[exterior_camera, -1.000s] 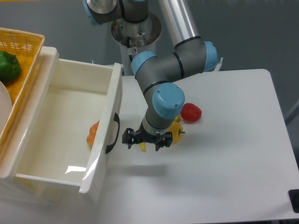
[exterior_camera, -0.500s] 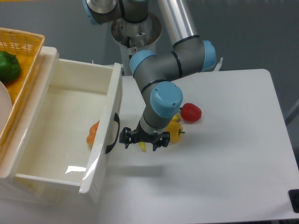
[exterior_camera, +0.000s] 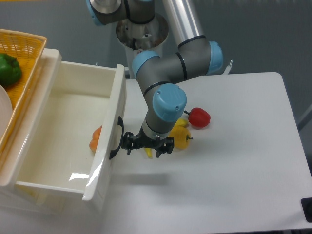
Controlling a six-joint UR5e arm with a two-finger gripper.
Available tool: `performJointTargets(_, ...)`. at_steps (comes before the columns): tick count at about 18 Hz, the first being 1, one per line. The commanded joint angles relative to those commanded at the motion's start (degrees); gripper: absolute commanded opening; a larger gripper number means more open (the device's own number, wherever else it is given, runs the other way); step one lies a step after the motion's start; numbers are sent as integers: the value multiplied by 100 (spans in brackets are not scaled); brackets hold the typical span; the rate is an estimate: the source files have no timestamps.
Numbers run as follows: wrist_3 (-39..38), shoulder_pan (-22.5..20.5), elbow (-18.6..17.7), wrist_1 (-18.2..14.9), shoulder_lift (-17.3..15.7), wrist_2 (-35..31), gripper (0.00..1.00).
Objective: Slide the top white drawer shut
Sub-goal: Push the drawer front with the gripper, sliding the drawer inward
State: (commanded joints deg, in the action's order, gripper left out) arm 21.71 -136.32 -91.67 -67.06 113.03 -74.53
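Observation:
The top white drawer [exterior_camera: 73,105] stands pulled far out over the table, glossy and deep, with an orange item [exterior_camera: 96,138] inside near its front. Its front panel [exterior_camera: 109,141] carries a black arched handle [exterior_camera: 116,138]. My gripper [exterior_camera: 145,145] hangs just right of that handle, fingers spread open and empty, its left finger [exterior_camera: 127,144] nearly touching the handle and front panel.
A yellow pepper [exterior_camera: 181,137] lies right behind the gripper and a red pepper [exterior_camera: 199,117] sits further right. A woven yellow basket [exterior_camera: 19,73] with a green pepper [exterior_camera: 9,68] rests on the cabinet top at left. The table edge [exterior_camera: 292,131] runs along the right.
The gripper has moved steadily left, from a small gap off the drawer front to right beside the handle. The drawer front has shifted slightly left.

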Motion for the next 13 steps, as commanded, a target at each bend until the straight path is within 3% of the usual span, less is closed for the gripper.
performJointTargets(13, 18, 9, 9, 0, -79, 299, 100)
